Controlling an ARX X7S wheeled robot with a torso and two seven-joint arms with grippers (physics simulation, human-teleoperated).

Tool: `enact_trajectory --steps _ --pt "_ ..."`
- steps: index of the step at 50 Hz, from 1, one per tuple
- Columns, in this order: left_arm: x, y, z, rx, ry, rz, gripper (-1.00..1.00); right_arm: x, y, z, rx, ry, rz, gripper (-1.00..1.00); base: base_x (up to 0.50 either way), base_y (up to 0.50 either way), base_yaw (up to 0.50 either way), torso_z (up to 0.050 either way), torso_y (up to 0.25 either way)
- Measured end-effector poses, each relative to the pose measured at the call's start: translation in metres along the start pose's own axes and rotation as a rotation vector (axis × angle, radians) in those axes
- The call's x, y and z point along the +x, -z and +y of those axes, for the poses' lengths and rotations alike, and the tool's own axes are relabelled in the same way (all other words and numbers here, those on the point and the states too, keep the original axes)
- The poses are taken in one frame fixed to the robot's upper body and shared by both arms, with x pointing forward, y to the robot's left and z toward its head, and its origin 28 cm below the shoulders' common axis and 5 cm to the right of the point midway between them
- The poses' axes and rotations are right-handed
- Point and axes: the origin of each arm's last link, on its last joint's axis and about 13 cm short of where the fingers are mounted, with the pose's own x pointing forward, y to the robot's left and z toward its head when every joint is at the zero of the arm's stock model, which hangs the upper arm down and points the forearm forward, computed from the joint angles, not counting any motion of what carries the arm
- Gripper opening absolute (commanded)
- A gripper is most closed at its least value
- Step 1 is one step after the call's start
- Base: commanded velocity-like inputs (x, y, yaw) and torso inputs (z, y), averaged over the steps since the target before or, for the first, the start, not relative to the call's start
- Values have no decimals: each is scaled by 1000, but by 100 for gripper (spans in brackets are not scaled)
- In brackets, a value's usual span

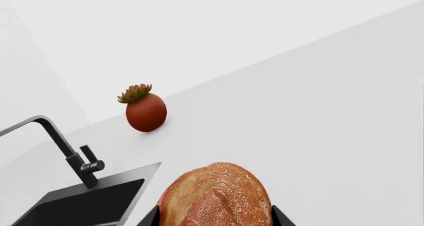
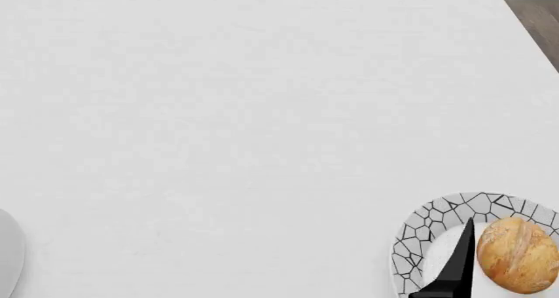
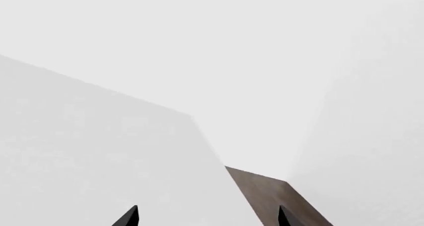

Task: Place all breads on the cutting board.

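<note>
- The dark roll (image 1: 217,196) sits between my left claw (image 1: 216,217)'s two black fingertips, which bracket it on both sides, so I judge the claw is holding it.
- The golden roll (image 2: 517,254) rests on the mosaic-rimmed plate (image 2: 417,236) at the near right of the table (image 2: 262,114); one dark finger (image 2: 456,264) lies across the plate just beside it, which I take for my right claw's.
- My right claw (image 3: 207,217) shows two fingertips set wide with nothing between them.
- The cutting board is in none of my views, so I would be placing blind; I judge the worst risk is releasing the dark roll onto bare table.
- A round roll could slip from the grip or roll towards the sink (image 1: 79,206), beside the tap (image 1: 69,154).
- The left arm points across the table towards a red fruit (image 1: 146,112).
</note>
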Motion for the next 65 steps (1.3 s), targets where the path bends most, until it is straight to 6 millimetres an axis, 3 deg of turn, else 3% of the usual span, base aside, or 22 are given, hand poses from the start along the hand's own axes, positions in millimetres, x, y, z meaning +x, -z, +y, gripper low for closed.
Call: enact_trajectory --steps 15,65 --pt "6 -6 -4 9 -1 -23 -100 -23 19 -20 6 106 58 100 0 0 0 0 0" --pt "6 -6 -10 32 22 -11 -100 4 26 -2 49 -41 194 100 0 0 0 0 0"
